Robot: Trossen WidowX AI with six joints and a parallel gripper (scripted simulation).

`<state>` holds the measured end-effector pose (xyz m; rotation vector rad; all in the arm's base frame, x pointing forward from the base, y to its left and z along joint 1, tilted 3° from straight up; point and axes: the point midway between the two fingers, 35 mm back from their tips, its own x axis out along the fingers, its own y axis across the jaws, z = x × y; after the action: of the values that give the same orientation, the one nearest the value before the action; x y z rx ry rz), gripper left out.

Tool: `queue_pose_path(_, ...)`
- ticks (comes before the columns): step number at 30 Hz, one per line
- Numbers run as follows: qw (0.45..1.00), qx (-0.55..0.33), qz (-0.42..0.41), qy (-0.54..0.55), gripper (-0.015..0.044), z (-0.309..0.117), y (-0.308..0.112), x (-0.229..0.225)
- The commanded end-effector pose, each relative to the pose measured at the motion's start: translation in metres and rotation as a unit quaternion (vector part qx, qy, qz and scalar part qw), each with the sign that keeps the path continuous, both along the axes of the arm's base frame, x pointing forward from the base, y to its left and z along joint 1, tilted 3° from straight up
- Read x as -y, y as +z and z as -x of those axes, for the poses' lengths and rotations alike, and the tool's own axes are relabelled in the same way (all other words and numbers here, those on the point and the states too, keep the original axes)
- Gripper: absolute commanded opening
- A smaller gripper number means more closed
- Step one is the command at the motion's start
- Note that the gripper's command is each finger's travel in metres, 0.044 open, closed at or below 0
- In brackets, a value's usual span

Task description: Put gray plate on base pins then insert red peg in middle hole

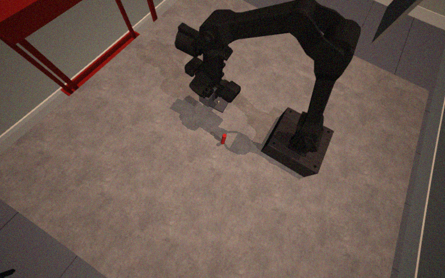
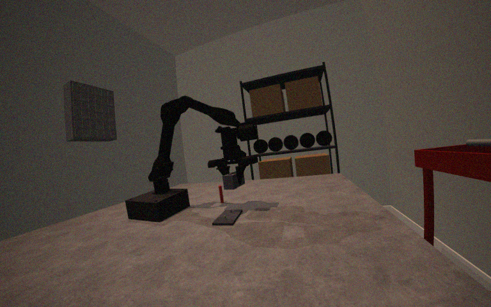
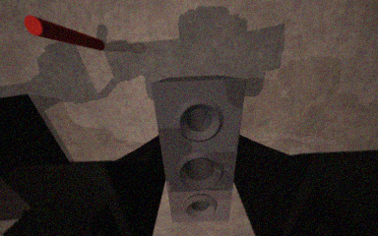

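The gray plate (image 2: 229,181) (image 3: 167,108) is a thick bar with three holes, held in the air above the table. My gripper (image 1: 214,91) (image 2: 232,177) (image 3: 195,133) is shut on it, one finger on each side. The dark flat base (image 1: 223,106) (image 2: 227,218) lies on the table, lower than the plate and apart from it. One pin shows in the top view; the gripper covers part of the base there. The base is not visible in the wrist view. The red peg (image 1: 223,139) (image 2: 221,194) (image 3: 69,35) stands upright on the table, apart from the gripper.
The arm's box-shaped mount (image 1: 282,141) (image 2: 155,210) stands beyond the peg, on the arm's side. A red workbench (image 1: 36,19) (image 2: 452,159) stands off the table's side. A shelf rack (image 2: 289,116) with boxes stands in the background.
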<state>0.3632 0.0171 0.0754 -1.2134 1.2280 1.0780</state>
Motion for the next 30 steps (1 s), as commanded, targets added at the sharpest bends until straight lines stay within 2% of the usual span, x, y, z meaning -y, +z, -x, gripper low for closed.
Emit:
queue_pose_path(1, 1.0, -0.002, 0.0, 0.015, 0.0, 0.0, -0.008, 0.011)
queue_pose_path(21, 0.996, -0.006, 0.008, 0.086, 0.0, 0.008, -0.04, 0.067)
queue_pose_path(30, 0.996, -0.006, 0.008, 0.088, 0.0, 0.008, -0.041, 0.069)
